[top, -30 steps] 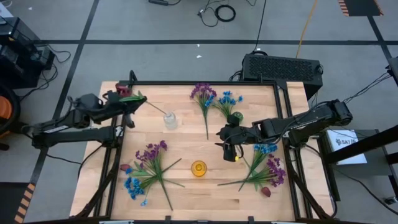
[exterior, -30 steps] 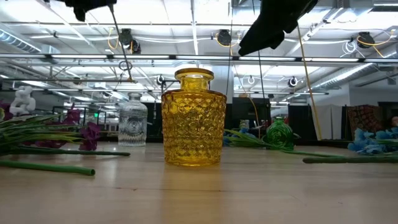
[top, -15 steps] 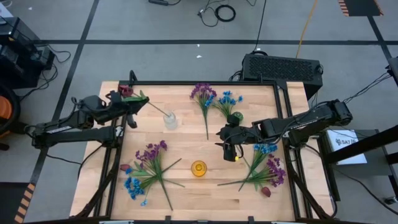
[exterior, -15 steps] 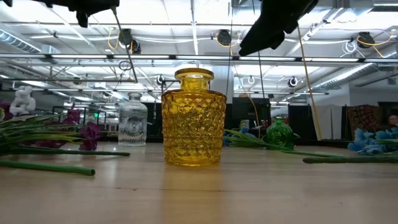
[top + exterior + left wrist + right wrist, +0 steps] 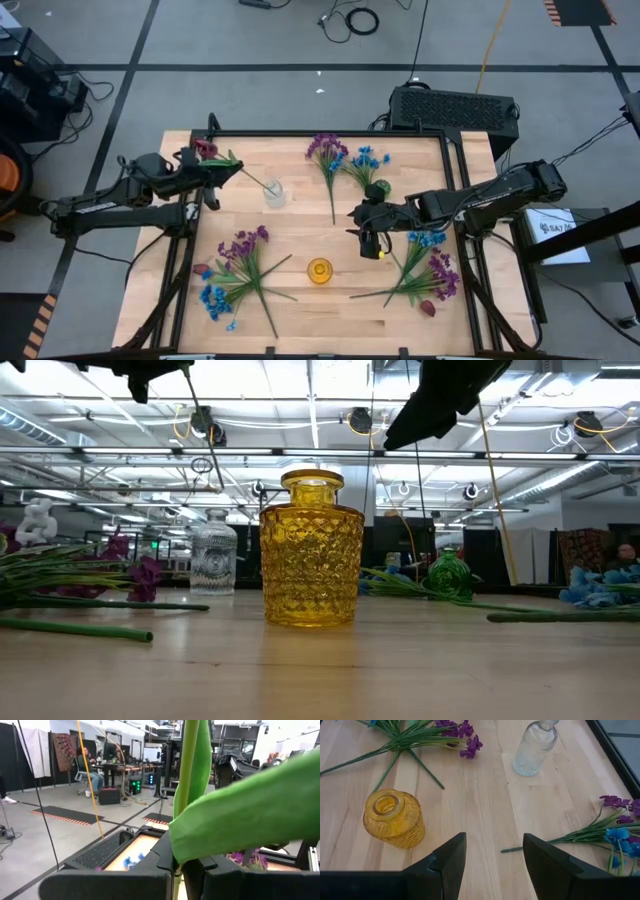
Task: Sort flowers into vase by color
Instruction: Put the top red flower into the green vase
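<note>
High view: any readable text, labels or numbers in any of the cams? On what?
White label beside the table's right edge, near the right arm: dark print, too small to read.
Yellow vase, clear vase, green vase: no markings seen.
Nothing legible in either wrist view.

Four views. High cam looks straight down on the whole wooden worktop and both arms, from well above. Low cam sits at worktop level, very near the yellow vase, facing across into the room. Left wrist cam looks level past a green stem close to the lens; what lies behind is largely in view: the room and part of the worktop. Right wrist cam looks down from nearby. High, low and right wrist views share the yellow vase and clear vase.
</note>
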Robot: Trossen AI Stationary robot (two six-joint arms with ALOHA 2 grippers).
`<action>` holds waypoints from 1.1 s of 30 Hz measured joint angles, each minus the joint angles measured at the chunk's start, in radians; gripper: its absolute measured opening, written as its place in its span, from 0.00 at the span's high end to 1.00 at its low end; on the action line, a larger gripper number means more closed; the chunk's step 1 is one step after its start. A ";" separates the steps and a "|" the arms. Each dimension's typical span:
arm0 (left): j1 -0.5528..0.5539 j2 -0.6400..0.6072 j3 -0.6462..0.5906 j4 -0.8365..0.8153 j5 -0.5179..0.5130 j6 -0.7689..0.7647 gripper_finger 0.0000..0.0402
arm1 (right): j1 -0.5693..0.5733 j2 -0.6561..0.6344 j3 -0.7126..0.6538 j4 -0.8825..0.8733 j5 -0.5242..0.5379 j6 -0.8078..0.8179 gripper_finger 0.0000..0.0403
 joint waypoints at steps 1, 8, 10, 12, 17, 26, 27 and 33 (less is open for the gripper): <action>0.000 0.000 0.000 0.002 0.000 0.000 0.95 | -0.004 0.000 0.000 0.000 0.000 0.000 0.53; 0.000 0.026 0.000 0.032 -0.001 0.000 0.95 | -0.033 0.000 0.000 0.004 0.003 0.005 0.53; 0.000 0.047 0.000 0.051 -0.001 -0.001 0.95 | -0.039 0.000 0.000 0.026 0.007 0.006 0.53; 0.000 0.073 0.000 0.058 0.000 -0.005 0.95 | -0.043 0.000 0.000 0.077 0.008 0.008 0.53; 0.000 0.150 0.000 0.145 0.000 -0.025 0.95 | -0.042 0.000 0.000 0.260 0.002 -0.060 0.53; 0.000 0.291 0.000 0.294 0.116 -0.033 0.95 | -0.042 0.000 0.000 0.316 0.000 -0.081 0.53; 0.000 0.294 0.000 0.295 0.116 -0.033 0.95 | -0.042 0.000 0.000 0.315 0.000 -0.081 0.53; -0.015 0.300 0.000 0.380 0.135 -0.070 0.95 | -0.042 0.007 0.000 0.330 0.000 -0.061 0.53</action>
